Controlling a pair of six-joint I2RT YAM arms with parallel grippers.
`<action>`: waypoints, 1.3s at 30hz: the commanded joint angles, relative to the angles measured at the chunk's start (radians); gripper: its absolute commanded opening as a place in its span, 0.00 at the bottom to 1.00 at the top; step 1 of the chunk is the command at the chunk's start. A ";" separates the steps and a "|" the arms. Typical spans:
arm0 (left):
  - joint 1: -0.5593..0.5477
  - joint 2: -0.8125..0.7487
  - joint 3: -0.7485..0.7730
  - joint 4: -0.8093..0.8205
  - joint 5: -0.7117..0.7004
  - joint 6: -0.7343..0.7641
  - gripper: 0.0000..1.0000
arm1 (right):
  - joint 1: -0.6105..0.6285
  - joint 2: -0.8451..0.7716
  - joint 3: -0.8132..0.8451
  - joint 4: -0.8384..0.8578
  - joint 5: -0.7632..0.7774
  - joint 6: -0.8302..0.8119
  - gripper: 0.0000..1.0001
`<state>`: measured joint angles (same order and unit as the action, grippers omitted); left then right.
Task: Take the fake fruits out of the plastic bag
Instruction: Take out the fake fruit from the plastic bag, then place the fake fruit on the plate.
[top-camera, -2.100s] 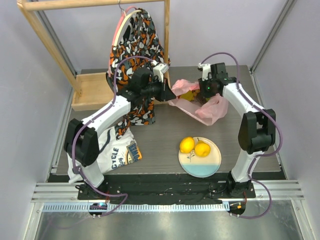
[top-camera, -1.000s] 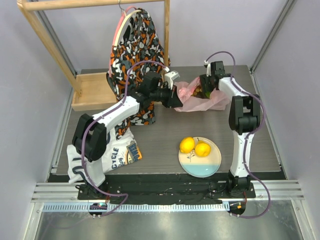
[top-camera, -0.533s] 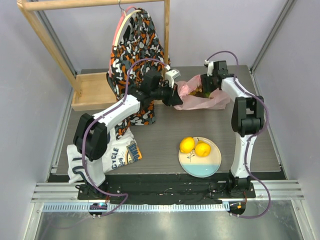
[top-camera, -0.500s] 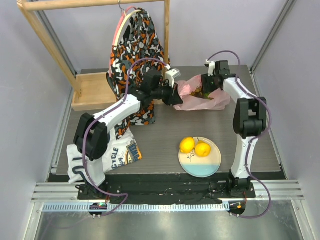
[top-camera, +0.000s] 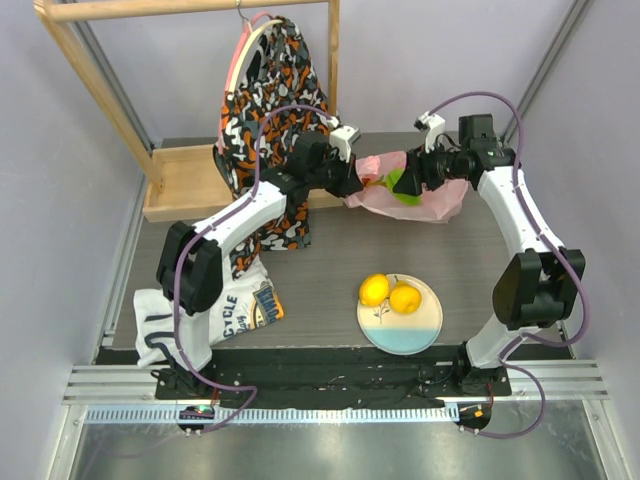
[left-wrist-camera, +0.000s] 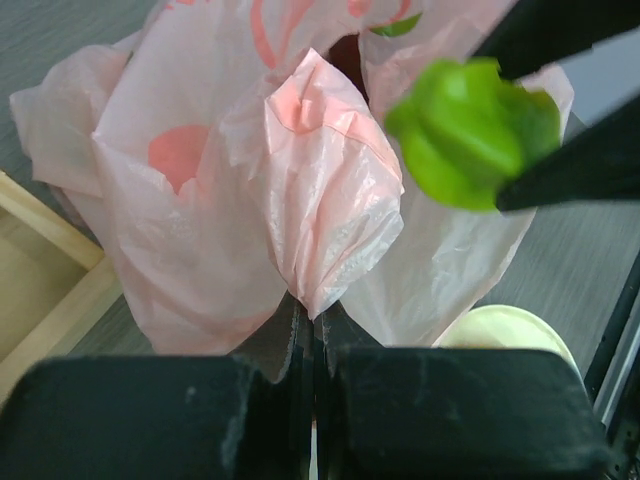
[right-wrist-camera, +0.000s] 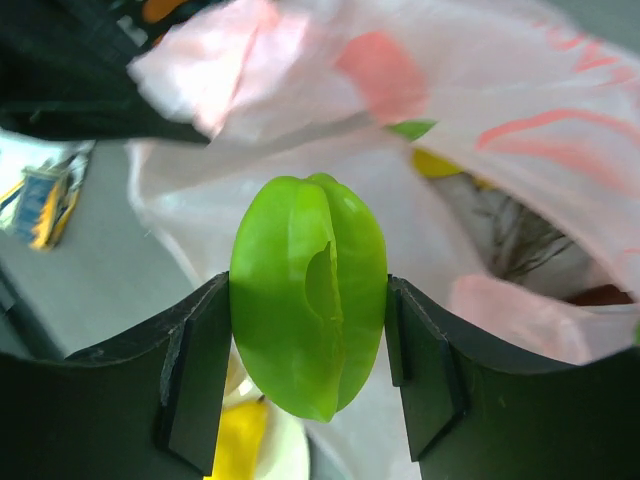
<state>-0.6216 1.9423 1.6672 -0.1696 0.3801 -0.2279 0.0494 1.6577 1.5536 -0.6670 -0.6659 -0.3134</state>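
The pink plastic bag (top-camera: 420, 198) lies at the back of the table. My left gripper (top-camera: 352, 184) is shut on a pinched fold of its left edge (left-wrist-camera: 320, 215). My right gripper (top-camera: 412, 180) is shut on a green ridged fruit (right-wrist-camera: 308, 292) and holds it just above the bag's mouth; it also shows in the top view (top-camera: 405, 184) and in the left wrist view (left-wrist-camera: 470, 130). Two yellow lemons (top-camera: 390, 293) lie on the cream-and-blue plate (top-camera: 400, 338). Inside the bag I see a dark red piece (right-wrist-camera: 600, 296) and a yellow piece (right-wrist-camera: 435, 163).
A patterned garment (top-camera: 275, 90) hangs from a wooden rack (top-camera: 100, 90) at the back left. A wooden tray (top-camera: 180, 185) sits beside it. A white printed shirt (top-camera: 215, 310) lies at the front left.
My right gripper has pulled up and back out of the bag with the green fruit in it. My left gripper has kept its hold on the bag and shifted slightly toward the back.
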 joint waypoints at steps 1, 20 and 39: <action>0.002 -0.002 0.037 0.016 -0.043 0.004 0.00 | 0.010 -0.116 0.025 -0.169 -0.155 -0.116 0.37; 0.008 -0.077 -0.047 0.012 -0.047 0.041 0.00 | 0.073 -0.598 -0.678 -0.600 0.249 -1.161 0.38; 0.008 -0.118 -0.133 -0.004 -0.041 0.081 0.00 | 0.170 -0.496 -0.826 -0.329 0.316 -1.262 0.96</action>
<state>-0.6193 1.8591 1.5322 -0.1921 0.3389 -0.1673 0.2127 1.2144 0.7422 -1.0157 -0.3611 -1.5089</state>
